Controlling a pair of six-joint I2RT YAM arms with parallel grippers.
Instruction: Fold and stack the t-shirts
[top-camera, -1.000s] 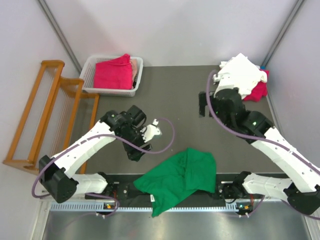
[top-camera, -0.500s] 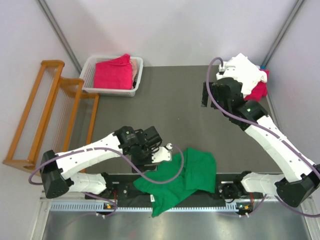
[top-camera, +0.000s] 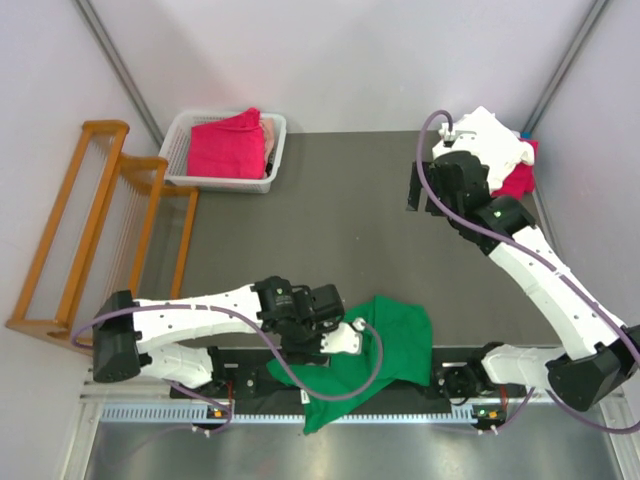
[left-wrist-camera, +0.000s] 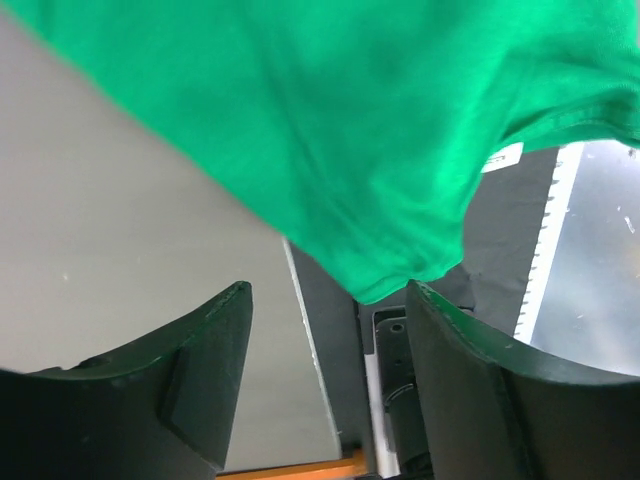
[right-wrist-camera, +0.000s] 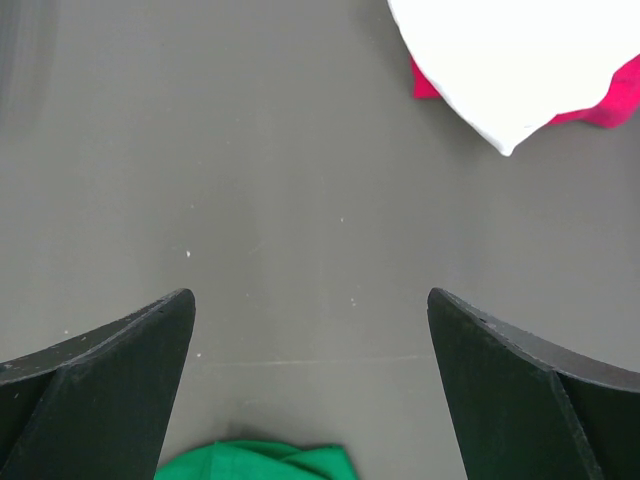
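A bright green t-shirt (top-camera: 390, 345) lies crumpled at the table's near edge, partly hanging over it. My left gripper (top-camera: 318, 350) is low at the shirt's left side. In the left wrist view its fingers (left-wrist-camera: 330, 300) stand open with nothing between them, and a corner of the green t-shirt (left-wrist-camera: 380, 130) lies just ahead of the tips. My right gripper (top-camera: 425, 190) hovers open over bare table at the back right. The right wrist view shows it (right-wrist-camera: 310, 300) empty. A white t-shirt (top-camera: 495, 145) lies on a crimson t-shirt (top-camera: 518, 182) behind it.
A white slatted basket (top-camera: 180, 135) at the back left holds a folded crimson t-shirt (top-camera: 228, 148). An orange wooden rack (top-camera: 90, 230) stands along the left side. The dark table mat (top-camera: 340, 210) stretches between the arms. A metal rail runs along the near edge.
My left arm has swung down and to the right, bringing its gripper from mid-table to the green shirt's left side. My right gripper has drifted slightly toward the back.
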